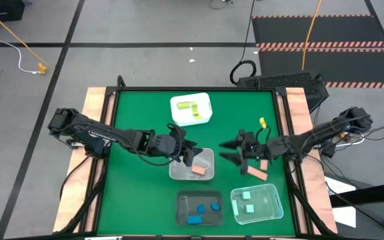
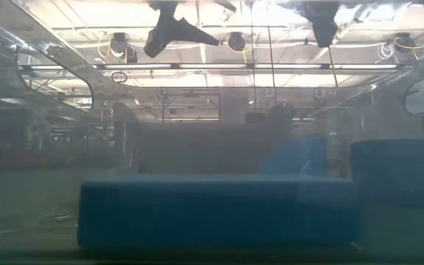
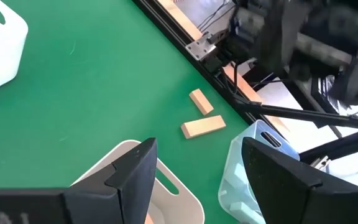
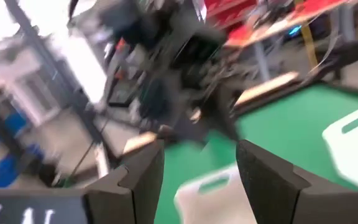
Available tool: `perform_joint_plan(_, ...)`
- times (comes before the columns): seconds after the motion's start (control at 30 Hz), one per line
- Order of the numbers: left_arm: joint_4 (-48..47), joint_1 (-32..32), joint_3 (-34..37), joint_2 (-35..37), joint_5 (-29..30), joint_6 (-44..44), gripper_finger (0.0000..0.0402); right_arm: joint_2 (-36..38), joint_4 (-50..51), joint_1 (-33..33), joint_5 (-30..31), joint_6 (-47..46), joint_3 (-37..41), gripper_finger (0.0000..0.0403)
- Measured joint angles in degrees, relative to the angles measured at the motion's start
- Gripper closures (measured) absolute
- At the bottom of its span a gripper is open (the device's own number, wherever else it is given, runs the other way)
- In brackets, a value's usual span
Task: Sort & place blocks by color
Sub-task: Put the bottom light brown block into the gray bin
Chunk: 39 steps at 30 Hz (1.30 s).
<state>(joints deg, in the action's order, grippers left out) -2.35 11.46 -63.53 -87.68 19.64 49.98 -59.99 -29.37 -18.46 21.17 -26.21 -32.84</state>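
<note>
The right wrist view is smeared, so the room and the white plastic tub (image 4: 213, 193) look fuzzy. In the low view, a wide blue shape (image 2: 216, 210) fills the front and hides the green tabletop. The dark tub of small blue blocks (image 1: 199, 209) sits at 6 o'clock, the blocks about three in number.

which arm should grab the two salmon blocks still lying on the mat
Right. The right gripper, open, hovers beside the salmon blocks; the left gripper, open, hangs over the clear tub farther away.

Even overhead light — blurred right wrist view
</note>
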Motion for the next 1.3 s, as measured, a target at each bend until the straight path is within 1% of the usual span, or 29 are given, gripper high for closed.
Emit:
perform_joint_plan(0.1,0.00,0.02,0.00,0.00,0.00,0.00,0.0165,0.03,-2.16,2.70,1.11,-0.46,0.00,0.0213)
perform_joint_plan(0.2,-0.02,0.07,0.00,0.00,-0.02,0.00,0.0165,0.26,4.53,4.69,1.12,-0.50,-1.28,0.0211)
perform_joint_plan(0.33,-0.02,0.07,0.00,0.00,-0.02,0.02,0.0165,0.22,26.04,7.31,1.11,0.29,-6.47,0.0204)
perform_joint_plan(0.43,-0.04,-0.09,0.00,0.00,-0.02,-0.06,0.0165,-0.13,43.57,8.98,0.97,-2.01,-10.65,0.0203)
perform_joint_plan(0.47,-0.04,-0.16,0.00,0.00,-0.02,-0.17,0.0165,-0.15,49.61,9.47,-0.07,-3.55,-11.75,0.0203)
perform_joint_plan(0.53,-0.04,-0.38,0.00,0.00,-0.02,-0.15,0.0165,-0.15,60.25,10.48,-4.37,-7.11,-13.27,0.0203)
perform_joint_plan(0.63,-0.04,-1.12,0.00,0.00,-0.02,-0.17,0.0165,-0.18,71.65,11.01,-11.48,-14.31,-13.42,0.0203)
perform_joint_plan(0.7,-0.04,-1.71,0.00,0.00,-0.02,-0.15,0.0165,-0.54,78.17,10.97,-13.94,-18.68,-13.38,0.0202)
perform_joint_plan(0.77,-0.04,-2.39,0.00,0.00,-0.03,-0.21,0.0165,-1.42,83.00,10.59,-14.34,-21.81,-13.39,0.0202)
perform_joint_plan(0.83,-0.04,-3.11,0.00,0.00,-0.02,-0.17,0.0165,-2.60,86.42,9.96,-14.67,-23.74,-13.37,0.0202)
perform_joint_plan(0.9,-0.04,-3.76,0.00,0.00,-0.02,-0.13,0.0165,-3.82,87.13,9.00,-16.06,-24.10,-13.37,0.0202)
perform_joint_plan(0.97,-0.02,-4.15,0.02,0.00,-0.02,-0.09,0.0165,-5.38,86.95,7.81,-17.04,-24.12,-13.38,0.0202)
perform_joint_plan(1.17,-0.02,-4.48,0.02,-0.02,-0.02,0.09,0.0165,-10.40,86.13,5.25,-17.02,-22.35,-12.95,0.0202)
perform_joint_plan(1.3,-0.01,-4.34,0.02,-0.01,-0.03,0.15,0.0165,-13.44,82.87,4.36,-20.82,-21.98,-12.33,0.0202)
